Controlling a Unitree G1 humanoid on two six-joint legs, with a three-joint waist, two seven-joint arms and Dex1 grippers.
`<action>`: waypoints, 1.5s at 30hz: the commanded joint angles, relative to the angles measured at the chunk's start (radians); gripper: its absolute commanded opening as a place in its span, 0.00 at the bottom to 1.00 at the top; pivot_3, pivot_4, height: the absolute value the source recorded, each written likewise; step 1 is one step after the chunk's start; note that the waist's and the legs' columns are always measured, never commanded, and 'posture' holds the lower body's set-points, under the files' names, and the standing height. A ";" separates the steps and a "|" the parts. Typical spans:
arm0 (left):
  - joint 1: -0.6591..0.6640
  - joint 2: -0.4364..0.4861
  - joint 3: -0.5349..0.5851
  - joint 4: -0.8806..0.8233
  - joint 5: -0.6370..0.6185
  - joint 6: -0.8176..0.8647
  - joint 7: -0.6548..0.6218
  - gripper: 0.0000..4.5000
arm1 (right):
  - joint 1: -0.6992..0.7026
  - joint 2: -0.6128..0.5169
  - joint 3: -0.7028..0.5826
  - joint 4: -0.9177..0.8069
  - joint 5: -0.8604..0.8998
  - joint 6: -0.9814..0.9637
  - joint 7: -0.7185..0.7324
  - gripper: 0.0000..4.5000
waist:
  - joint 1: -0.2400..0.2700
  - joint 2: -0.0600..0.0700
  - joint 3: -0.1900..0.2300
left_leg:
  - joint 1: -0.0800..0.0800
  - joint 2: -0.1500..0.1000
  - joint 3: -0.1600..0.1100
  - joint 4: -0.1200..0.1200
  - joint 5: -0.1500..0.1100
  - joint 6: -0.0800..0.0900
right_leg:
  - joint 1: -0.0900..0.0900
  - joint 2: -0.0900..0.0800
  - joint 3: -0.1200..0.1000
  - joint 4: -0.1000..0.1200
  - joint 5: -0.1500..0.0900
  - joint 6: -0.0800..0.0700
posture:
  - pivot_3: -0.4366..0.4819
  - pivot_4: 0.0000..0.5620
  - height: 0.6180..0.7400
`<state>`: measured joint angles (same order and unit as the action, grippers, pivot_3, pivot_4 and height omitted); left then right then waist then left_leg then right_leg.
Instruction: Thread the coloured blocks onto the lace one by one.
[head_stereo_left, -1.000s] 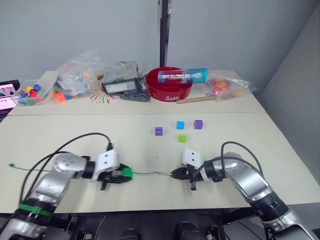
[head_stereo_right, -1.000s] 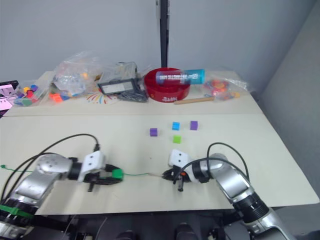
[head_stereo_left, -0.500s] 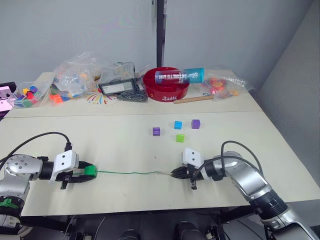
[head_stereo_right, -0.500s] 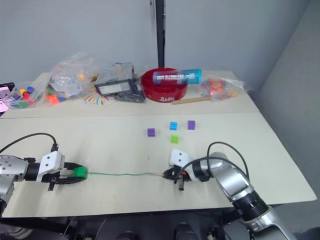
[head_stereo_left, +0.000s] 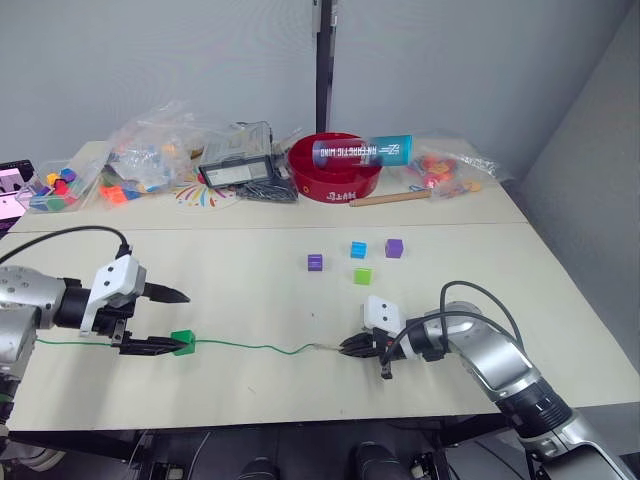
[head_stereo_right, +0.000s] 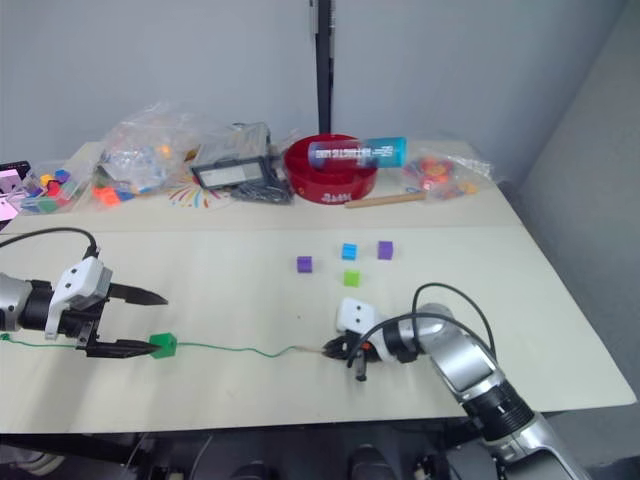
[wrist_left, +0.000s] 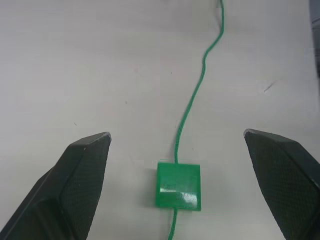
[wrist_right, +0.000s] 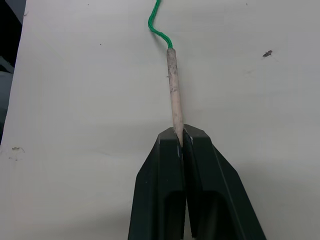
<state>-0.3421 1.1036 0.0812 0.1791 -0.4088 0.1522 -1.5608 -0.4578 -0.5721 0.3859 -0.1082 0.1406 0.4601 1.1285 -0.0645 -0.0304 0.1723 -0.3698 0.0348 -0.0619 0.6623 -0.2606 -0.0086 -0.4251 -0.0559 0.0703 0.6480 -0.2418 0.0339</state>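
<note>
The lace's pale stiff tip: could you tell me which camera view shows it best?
The right wrist view: the tip lies close up, pinched by the right gripper. Both eye views show it as a faint sliver.

The left pincer (head_stereo_left: 170, 320), clamped on the dark green block (head_stereo_left: 181, 342) a moment ago, now stands with its fingers spread wide on either side of it. The block lies free on the surface (head_stereo_left: 250, 290), threaded on the lace (head_stereo_left: 250, 348), which now sags in loose waves toward the right pincer (head_stereo_left: 345, 346).

Left gripper (head_stereo_left: 168, 322) spread wide, right gripper (head_stereo_left: 347, 346) pinched closed
</note>
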 joint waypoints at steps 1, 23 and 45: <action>0.002 -0.045 -0.022 -0.146 -0.040 0.080 0.044 1.00 | -0.015 0.014 0.004 -0.027 0.006 0.000 -0.003 0.00 | 0.001 0.000 0.000 | 0.000 0.000 0.000 0.000 0.000 0.000 | 0.000 0.000 0.000 0.000 0.000 0.000 | 0.48 0.27 0.92; -0.063 -0.485 -0.274 -0.117 0.133 0.020 0.289 1.00 | -0.034 0.034 0.018 -0.126 0.007 0.101 -0.073 0.00 | 0.021 0.000 0.000 | 0.000 -0.001 -0.001 0.000 0.000 0.000 | 0.001 -0.001 0.000 0.000 0.000 0.000 | 0.48 0.27 0.92; -0.085 -0.515 -0.300 -0.083 0.140 0.017 0.276 0.01 | -0.034 0.033 0.021 -0.139 0.015 0.113 -0.081 0.00 | 0.021 0.000 0.000 | 0.000 -0.001 -0.001 0.000 0.000 0.000 | 0.001 -0.001 0.000 0.000 0.000 0.000 | 0.48 0.27 0.92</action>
<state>-0.4172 0.5921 -0.2179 0.0976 -0.2755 0.1794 -1.2854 -0.4855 -0.5395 0.4146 -0.1951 0.1392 0.5713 1.0449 -0.0437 -0.0306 0.1722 -0.3699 0.0334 -0.0626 0.6628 -0.2605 -0.0086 -0.4245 -0.0567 0.0703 0.6476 -0.2413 0.0338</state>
